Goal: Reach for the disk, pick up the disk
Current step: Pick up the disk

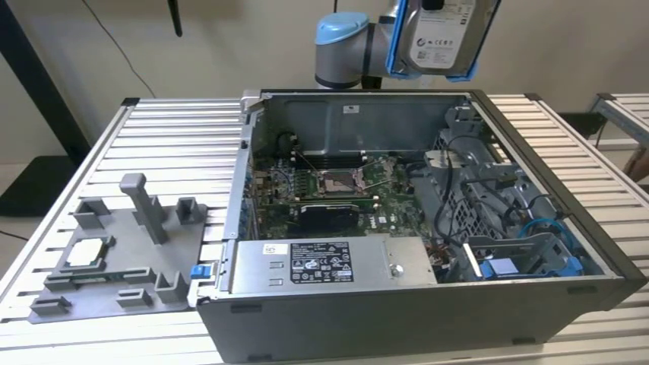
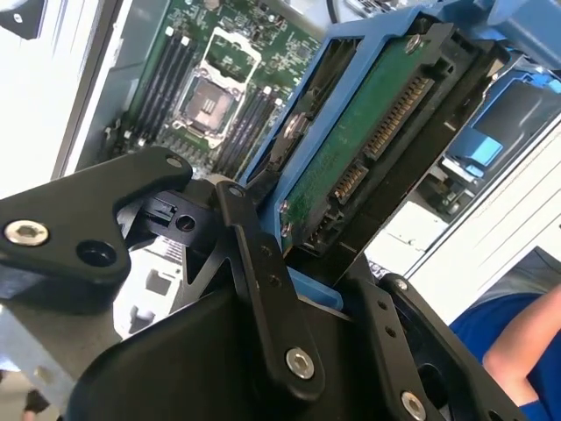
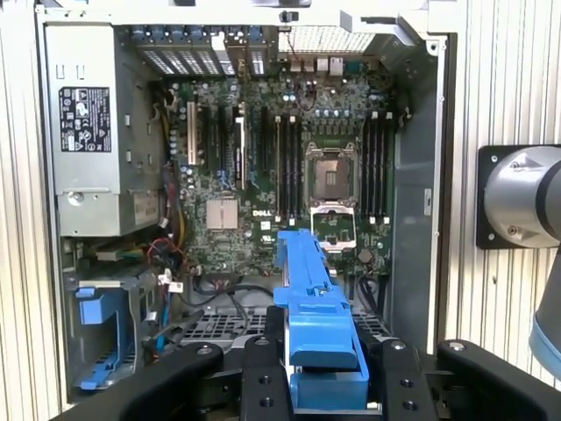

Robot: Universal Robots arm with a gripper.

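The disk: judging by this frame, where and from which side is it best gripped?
Probably as here: the gripper closes across the two flat faces of the disk at one short end, by the blue bracket, leaving the connector edge free.

Open computer case on slatted table (grey fixture tray beside it).

In the exterior view the picture's upper edge cuts off the disk and the arm beside it, so what grips the disk cannot be seen. In the second wrist view the gripper covers the disk's near end. In the first wrist view only the disk's blue bracket edge shows above the case.
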